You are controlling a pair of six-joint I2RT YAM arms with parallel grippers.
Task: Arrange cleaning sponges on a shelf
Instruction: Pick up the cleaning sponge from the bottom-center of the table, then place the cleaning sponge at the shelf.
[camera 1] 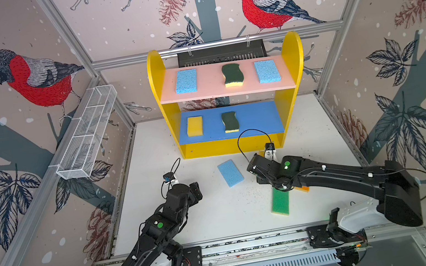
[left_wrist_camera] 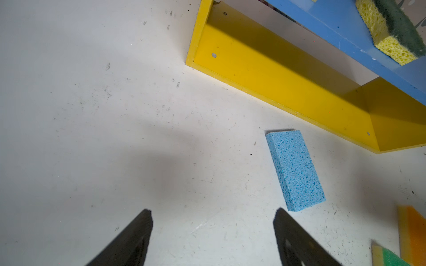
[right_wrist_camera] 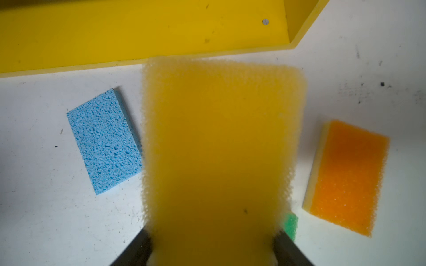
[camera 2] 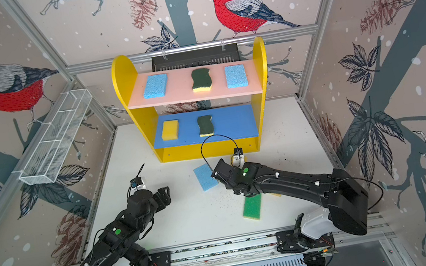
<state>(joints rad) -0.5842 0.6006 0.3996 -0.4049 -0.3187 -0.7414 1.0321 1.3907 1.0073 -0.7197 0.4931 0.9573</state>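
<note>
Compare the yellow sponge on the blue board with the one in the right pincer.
The board sponge lies flat on the blue board, near its left end; the held sponge sticks out of the right pincer, in front of the shelf. Nothing touches the board sponge; the pincer grips the held sponge. Both are yellow rectangular blocks.

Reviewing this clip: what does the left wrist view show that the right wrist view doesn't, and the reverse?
Left wrist only: the blue board carrying a green-topped wavy sponge, and the left gripper, jaws open, empty. Right wrist only: the right gripper, jaws gripping a yellow sponge. Both: the yellow shelf bottom, the light blue sponge on the table, the orange sponge and a green sponge corner.
</note>
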